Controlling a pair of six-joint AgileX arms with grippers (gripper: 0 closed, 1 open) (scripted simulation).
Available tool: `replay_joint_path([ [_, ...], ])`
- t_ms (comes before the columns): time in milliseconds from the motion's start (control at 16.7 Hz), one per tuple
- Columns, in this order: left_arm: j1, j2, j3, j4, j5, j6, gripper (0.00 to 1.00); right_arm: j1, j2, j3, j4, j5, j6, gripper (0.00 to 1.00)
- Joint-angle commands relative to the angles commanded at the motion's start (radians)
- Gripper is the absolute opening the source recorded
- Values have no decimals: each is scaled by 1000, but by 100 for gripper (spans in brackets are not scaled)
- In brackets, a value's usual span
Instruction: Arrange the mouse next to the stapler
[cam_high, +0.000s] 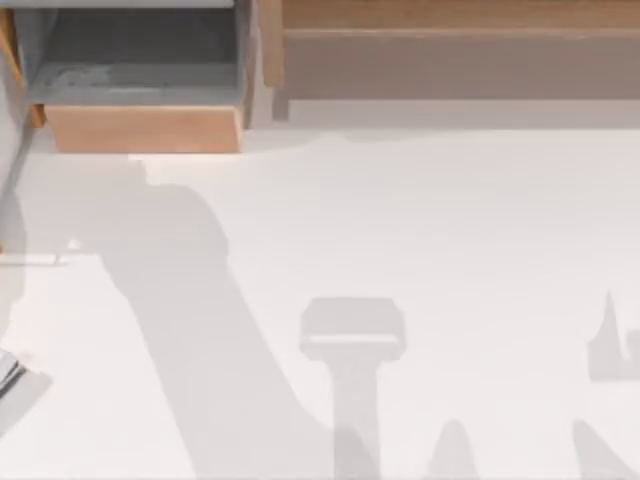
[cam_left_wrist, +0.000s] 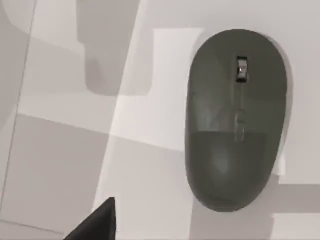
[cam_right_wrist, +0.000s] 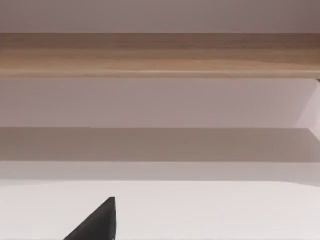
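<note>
The mouse (cam_left_wrist: 235, 120) is a dark grey-green oval dome with a small silver scroll wheel. It lies flat on the white table, directly below my left wrist camera. A black corner of my left gripper (cam_left_wrist: 97, 224) shows at the picture's edge, apart from the mouse and not touching it. A black corner of my right gripper (cam_right_wrist: 97, 224) shows over bare white table, facing a wooden shelf (cam_right_wrist: 160, 55). The stapler is out of view.
A wooden open box (cam_high: 140, 125) with a grey inside stands at the table's back left. A long wooden shelf (cam_high: 460, 40) runs along the back right. A small grey striped thing (cam_high: 8, 375) pokes in at the left edge. Arm shadows cross the white tabletop (cam_high: 450, 220).
</note>
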Motion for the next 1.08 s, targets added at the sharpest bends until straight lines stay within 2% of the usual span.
replay_joint_path([
  [180, -5, 132, 139, -62, -12, 28, 100, 0, 0, 0, 0, 0, 0, 100],
  [360, -17, 186, 197, -88, -18, 43, 100, 0, 0, 0, 0, 0, 0, 100],
  [1080, -7, 190, 142, -30, -19, 47, 100, 0, 0, 0, 0, 0, 0, 100],
])
